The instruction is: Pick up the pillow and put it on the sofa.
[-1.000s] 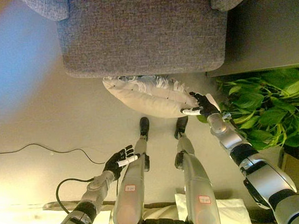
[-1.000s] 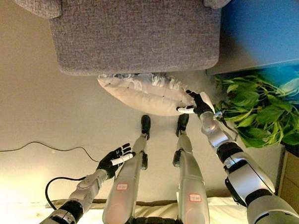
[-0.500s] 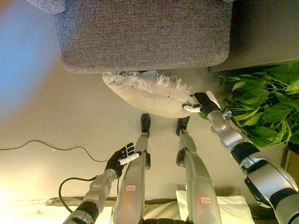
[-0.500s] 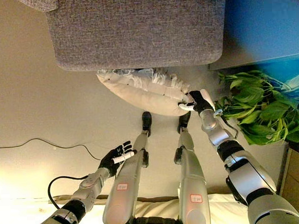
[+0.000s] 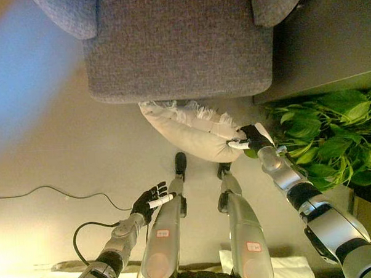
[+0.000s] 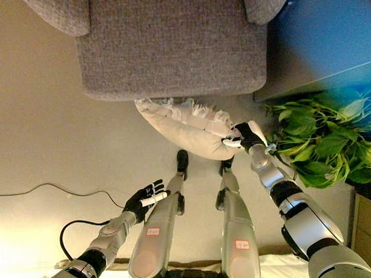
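Note:
A cream pillow [image 5: 194,127] with a fringed, patterned top edge lies on the floor against the front of the grey sofa [image 5: 175,47]. My right hand [image 5: 252,138] is shut on the pillow's right end, fingers curled on its edge; it also shows in the right eye view [image 6: 245,135]. The pillow [image 6: 188,126] is tilted, its right end drawn towards me. My left hand [image 5: 149,202] hangs open and empty at the lower left, away from the pillow.
A green leafy plant [image 5: 324,136] stands close on the right of my right arm. A dark panel [image 5: 329,34] lies right of the sofa. A thin black cord [image 5: 46,194] runs over the floor at the left.
The camera has shifted. My right hand has drawn the pillow's right end nearer, so the pillow lies more slanted. The left hand has barely moved.

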Controlling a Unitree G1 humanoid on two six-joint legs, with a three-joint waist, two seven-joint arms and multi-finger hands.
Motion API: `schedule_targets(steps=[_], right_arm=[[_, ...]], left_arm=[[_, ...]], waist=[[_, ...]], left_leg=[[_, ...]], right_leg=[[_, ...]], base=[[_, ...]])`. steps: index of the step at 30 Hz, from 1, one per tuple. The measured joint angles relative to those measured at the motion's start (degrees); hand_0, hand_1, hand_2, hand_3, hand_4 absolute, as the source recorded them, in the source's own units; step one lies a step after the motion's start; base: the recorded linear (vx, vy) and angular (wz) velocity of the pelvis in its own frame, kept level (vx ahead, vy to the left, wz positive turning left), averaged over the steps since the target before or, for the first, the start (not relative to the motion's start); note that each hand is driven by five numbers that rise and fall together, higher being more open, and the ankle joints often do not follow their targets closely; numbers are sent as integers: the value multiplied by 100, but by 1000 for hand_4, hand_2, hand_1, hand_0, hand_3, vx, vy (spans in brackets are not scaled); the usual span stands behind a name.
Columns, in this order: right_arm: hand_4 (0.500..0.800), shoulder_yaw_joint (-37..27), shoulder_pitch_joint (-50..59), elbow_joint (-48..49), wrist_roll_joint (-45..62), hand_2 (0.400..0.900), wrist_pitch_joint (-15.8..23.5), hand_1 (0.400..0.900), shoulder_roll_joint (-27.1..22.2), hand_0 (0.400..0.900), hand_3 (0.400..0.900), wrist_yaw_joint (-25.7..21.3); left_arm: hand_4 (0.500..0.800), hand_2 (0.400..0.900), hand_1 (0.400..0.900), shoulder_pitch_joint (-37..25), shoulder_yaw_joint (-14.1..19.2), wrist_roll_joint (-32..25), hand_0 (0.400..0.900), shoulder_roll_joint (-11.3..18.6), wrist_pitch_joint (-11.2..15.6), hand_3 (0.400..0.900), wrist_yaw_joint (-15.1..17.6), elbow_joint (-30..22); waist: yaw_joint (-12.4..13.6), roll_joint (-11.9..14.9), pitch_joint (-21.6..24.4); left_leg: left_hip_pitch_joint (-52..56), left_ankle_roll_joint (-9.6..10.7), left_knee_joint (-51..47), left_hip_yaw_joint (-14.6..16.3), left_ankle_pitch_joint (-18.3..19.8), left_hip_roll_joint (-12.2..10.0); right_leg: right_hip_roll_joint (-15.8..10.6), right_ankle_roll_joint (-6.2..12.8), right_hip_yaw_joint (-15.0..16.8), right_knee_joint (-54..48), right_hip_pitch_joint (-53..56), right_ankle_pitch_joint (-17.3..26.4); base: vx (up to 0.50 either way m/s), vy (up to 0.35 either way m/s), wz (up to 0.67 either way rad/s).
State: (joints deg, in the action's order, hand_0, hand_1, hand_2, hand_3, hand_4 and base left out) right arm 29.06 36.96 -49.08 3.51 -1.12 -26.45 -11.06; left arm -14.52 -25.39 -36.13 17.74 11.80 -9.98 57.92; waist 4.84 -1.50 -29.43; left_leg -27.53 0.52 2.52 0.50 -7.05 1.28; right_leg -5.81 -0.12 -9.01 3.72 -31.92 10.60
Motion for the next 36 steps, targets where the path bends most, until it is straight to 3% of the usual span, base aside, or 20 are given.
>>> schedule_targets(steps=[6, 11, 16, 20, 28, 36], right_arm=[[500, 98, -583, 665, -431, 400, 3, 400, -50, 400, 400, -49], [500, 98, -1264, 1658, -903, 400, -9, 400, -337, 400, 400, 147], [500, -8, -1855, 2362, -1144, 400, -11, 400, -616, 400, 400, 619], [500, -70, -1976, 3013, -1247, 400, -85, 400, -987, 400, 400, 1174], [500, -195, -2075, 4334, -1209, 400, -465, 400, -1388, 400, 400, 2257], [500, -216, -1356, 4704, -484, 400, -1050, 400, -1565, 400, 400, 2751]], left_arm=[[800, 900, 900, 129, 151, 36, 900, -48, -59, 900, -215, 72], [800, 900, 900, 396, 656, 282, 900, -81, -304, 900, -267, 65], [800, 900, 900, 845, 987, 528, 900, -27, -626, 900, -266, 82], [800, 900, 900, 1110, 1182, 750, 900, -116, -904, 900, -267, 110], [800, 900, 900, 1501, 1320, 1157, 900, -185, -1329, 900, -275, 453], [800, 900, 900, 1553, 1351, 1333, 900, -191, -1515, 900, -315, 603]], waist=[[-39, 59, 27], [-165, 197, 88], [-172, 544, 578], [-303, 538, 987], [-318, 553, 1935], [-318, 574, 2143]], left_leg=[[1054, 11, -374, 118, 4, -28], [1892, 28, -714, 135, 1, -77], [2337, 44, -713, 273, 174, -147], [2720, 34, -714, 347, 286, -168], [3140, 71, -768, 472, 461, -216], [3297, 45, -767, 490, 441, -231]], right_leg=[[51, 79, 92, -282, 943, 1], [136, 118, 102, -675, 1801, 33], [237, 80, 240, -860, 2260, 38], [252, 96, 284, -861, 2615, -30], [304, 104, 394, -865, 2976, -179], [304, 103, 408, -863, 3124, -178]], base=[[22, -36, -12], [108, -63, -9], [125, -25, -11], [146, -2, -12], [74, -21, -7], [8, -3, 1]])
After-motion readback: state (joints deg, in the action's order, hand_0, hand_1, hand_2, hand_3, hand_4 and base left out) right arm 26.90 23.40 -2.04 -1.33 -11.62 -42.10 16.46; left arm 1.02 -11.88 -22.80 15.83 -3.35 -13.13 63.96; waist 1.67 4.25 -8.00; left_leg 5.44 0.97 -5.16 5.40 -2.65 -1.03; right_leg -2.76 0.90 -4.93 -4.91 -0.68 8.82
